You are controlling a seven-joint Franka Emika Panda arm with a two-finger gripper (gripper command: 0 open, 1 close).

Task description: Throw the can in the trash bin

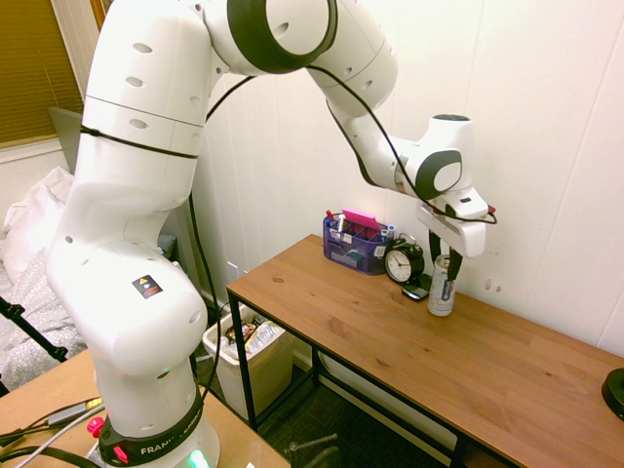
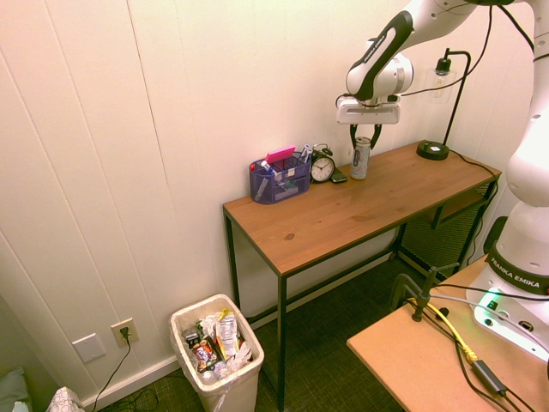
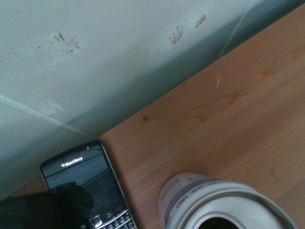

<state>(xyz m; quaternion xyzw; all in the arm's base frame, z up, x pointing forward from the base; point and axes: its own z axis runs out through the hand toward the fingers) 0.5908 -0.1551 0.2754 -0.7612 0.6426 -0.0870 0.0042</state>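
The table (image 2: 360, 215) carries everything so far, with the bin (image 2: 219, 356) on the floor beside its far leg, already part full of rubbish and well apart from the arm's working end. The gripper (image 1: 445, 261) points straight down at the back of the table and has its fingers closed around the upper part of the can (image 1: 442, 290), which stands upright on the wood just beside the clock (image 1: 403, 262) and a phone (image 3: 88, 188). So the grasp looks made, while the lift, the carry over to the bin and the drop are all left to do.
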